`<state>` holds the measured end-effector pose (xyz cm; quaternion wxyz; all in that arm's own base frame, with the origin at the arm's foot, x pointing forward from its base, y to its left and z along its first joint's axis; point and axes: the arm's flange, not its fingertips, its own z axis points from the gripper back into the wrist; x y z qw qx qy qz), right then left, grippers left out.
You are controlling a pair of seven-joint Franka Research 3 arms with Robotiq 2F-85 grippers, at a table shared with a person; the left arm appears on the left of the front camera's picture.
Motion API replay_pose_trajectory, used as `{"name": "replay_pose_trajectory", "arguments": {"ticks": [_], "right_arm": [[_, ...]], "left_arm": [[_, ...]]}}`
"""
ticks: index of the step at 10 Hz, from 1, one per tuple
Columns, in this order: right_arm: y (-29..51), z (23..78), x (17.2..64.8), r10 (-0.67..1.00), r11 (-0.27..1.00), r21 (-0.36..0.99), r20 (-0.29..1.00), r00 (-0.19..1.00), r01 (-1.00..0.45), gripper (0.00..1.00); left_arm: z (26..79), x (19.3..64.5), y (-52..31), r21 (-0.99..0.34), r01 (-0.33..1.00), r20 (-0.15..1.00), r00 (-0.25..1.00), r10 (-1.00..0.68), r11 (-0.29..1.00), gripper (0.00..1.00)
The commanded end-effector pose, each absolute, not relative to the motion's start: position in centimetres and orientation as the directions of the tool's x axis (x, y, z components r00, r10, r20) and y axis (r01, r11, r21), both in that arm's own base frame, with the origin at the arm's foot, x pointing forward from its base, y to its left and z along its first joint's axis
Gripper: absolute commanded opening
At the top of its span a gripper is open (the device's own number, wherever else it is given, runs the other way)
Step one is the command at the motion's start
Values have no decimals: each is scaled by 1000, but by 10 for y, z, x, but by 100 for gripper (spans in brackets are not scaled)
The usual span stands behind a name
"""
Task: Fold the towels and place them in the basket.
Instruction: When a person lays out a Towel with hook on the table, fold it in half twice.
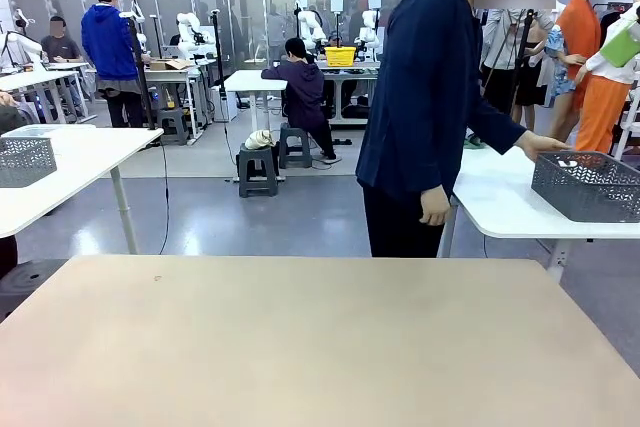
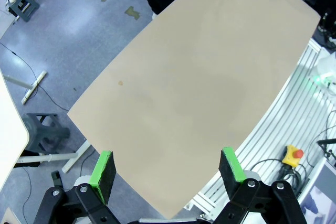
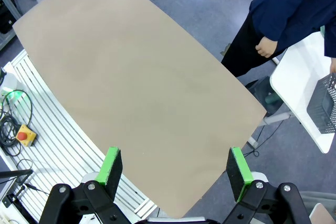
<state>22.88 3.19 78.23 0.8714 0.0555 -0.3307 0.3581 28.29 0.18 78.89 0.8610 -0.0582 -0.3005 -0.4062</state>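
No legible text (anywhere)

Beige table (image 1: 320, 347), person in navy (image 1: 420, 97) beyond (dark grey mesh basket (image 1: 25, 159) far left)

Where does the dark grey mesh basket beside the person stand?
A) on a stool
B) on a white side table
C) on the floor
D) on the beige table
B: the dark grey mesh basket stands on the white side table, and the person's hand reaches to its rim.
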Motion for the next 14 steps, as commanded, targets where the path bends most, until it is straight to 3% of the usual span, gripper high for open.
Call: {"name": "replay_pose_trajectory", "arguments": {"ticks": [1,14], "right_arm": [[31,781,231,585,737,-139,621,521,-661,100],[31,781,231,585,737,-139,621,521,-661,100]], "left_arm": [[789,282,2,144,737,566,486,-665,661,100],[789,282,2,144,737,566,486,-665,661,100]]}}
